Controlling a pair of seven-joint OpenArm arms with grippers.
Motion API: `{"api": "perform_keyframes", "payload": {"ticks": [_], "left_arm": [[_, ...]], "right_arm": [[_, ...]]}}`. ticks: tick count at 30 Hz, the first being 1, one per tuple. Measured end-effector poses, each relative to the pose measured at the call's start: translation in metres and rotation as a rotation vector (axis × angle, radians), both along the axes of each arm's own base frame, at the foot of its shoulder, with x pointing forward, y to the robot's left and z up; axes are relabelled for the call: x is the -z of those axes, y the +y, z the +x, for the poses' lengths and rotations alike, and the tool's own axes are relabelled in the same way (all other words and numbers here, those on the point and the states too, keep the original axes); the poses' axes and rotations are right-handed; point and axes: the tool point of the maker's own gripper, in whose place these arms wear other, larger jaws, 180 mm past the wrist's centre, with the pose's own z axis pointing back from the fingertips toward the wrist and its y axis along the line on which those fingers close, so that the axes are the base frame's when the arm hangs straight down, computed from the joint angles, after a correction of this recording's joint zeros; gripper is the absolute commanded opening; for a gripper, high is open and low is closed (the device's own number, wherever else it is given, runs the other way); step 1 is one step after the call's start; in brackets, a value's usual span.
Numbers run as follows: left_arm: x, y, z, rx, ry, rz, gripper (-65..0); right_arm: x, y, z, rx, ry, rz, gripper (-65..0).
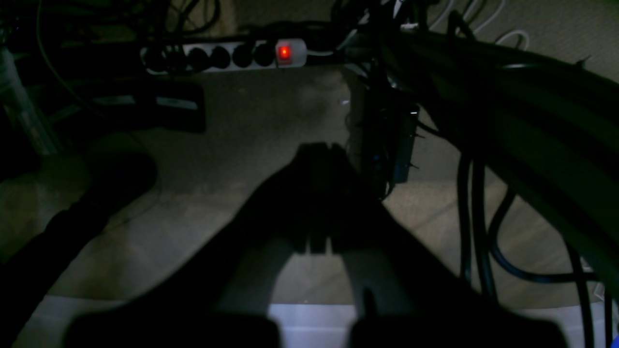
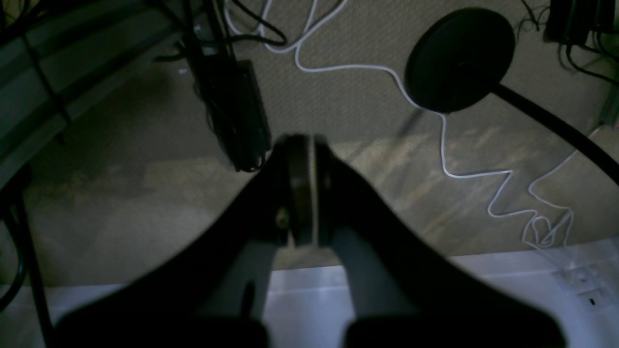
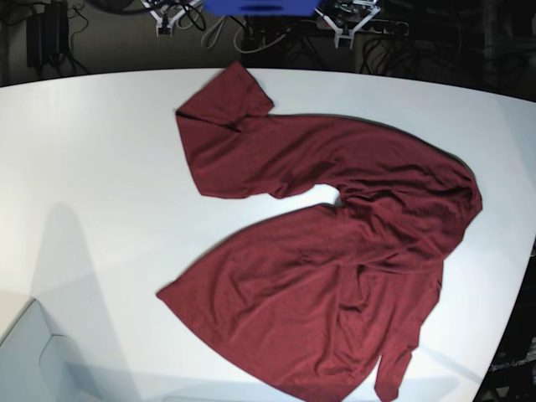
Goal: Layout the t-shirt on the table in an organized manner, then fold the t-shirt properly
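Observation:
The dark red t-shirt (image 3: 335, 251) lies crumpled on the white table (image 3: 84, 167), bent into a C shape, with one sleeve (image 3: 230, 96) at the upper left and the hem end toward the near edge. Neither wrist view shows the shirt. My left gripper (image 1: 319, 147) is shut and holds nothing; it hangs past the table edge (image 1: 309, 324) over the floor. Likewise my right gripper (image 2: 312, 140) is shut and holds nothing, beyond the table edge (image 2: 508, 280). Both arms sit at the far side of the table, well away from the shirt.
On the floor lie a power strip (image 1: 227, 55) with a lit red switch, black cables (image 1: 476, 217), a round black stand base (image 2: 459, 58) and a white cable (image 2: 449, 159). A blue object (image 3: 264, 7) sits at the table's far edge.

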Motion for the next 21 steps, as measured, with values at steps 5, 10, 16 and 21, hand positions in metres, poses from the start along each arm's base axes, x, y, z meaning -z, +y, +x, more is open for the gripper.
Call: {"api": "perform_keyframes", "payload": {"ticks": [5, 10, 16, 21], "left_arm": [[0.000, 0.000, -0.003, 0.000, 0.002, -0.001, -64.9], [-0.005, 0.005, -0.015, 0.003, -0.016, 0.004, -64.9], [-0.033, 0.025, -0.025, 0.028, -0.121, 0.023, -64.9], [-0.079, 0.041, -0.020, 0.073, -0.245, 0.039, -64.9]], "right_arm": [[-0.001, -0.001, -0.003, -0.003, 0.000, -0.002, -65.0], [-0.012, -0.013, -0.006, -0.017, -0.070, -0.027, -65.0], [-0.039, -0.023, -0.015, -0.044, -0.173, -0.055, -65.0], [-0.066, -0.045, -0.015, -0.082, -0.240, -0.097, -65.0]]}}
